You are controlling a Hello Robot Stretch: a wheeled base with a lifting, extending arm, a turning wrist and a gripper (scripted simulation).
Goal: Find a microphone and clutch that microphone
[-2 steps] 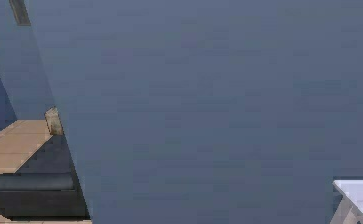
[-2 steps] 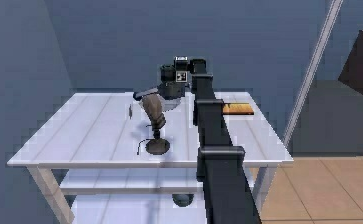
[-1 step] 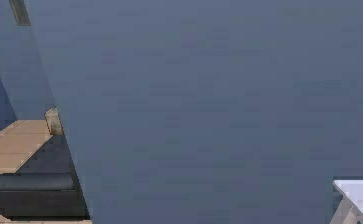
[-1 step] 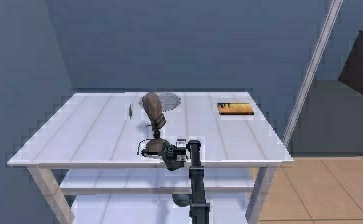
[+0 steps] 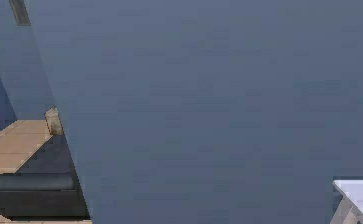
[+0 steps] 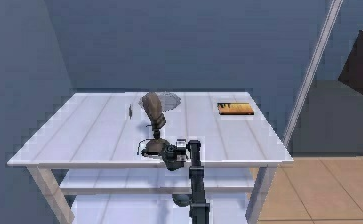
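Observation:
A brown, oblong-headed thing on a short stem, shaped like a desk microphone (image 6: pixel 152 110), stands on a white slatted table (image 6: pixel 89 135) near its front edge. The dark arm (image 6: pixel 197 195) rises from the arm side view's bottom edge to the table front. The gripper (image 6: pixel 157 150) lies at the foot of the brown thing. I cannot tell whether it holds anything, because the thing stands on the tabletop right at it.
On the table lie a flat orange-brown item (image 6: pixel 234 108) at the back right and a grey round patch (image 6: pixel 171 98) behind the brown thing. A blue-grey wall (image 5: pixel 219 100) stands close ahead. Dark low furniture (image 5: pixel 34 190) and wood floor (image 5: pixel 14 145) are at the left. The table's corner (image 5: pixel 355 198) is at the bottom right.

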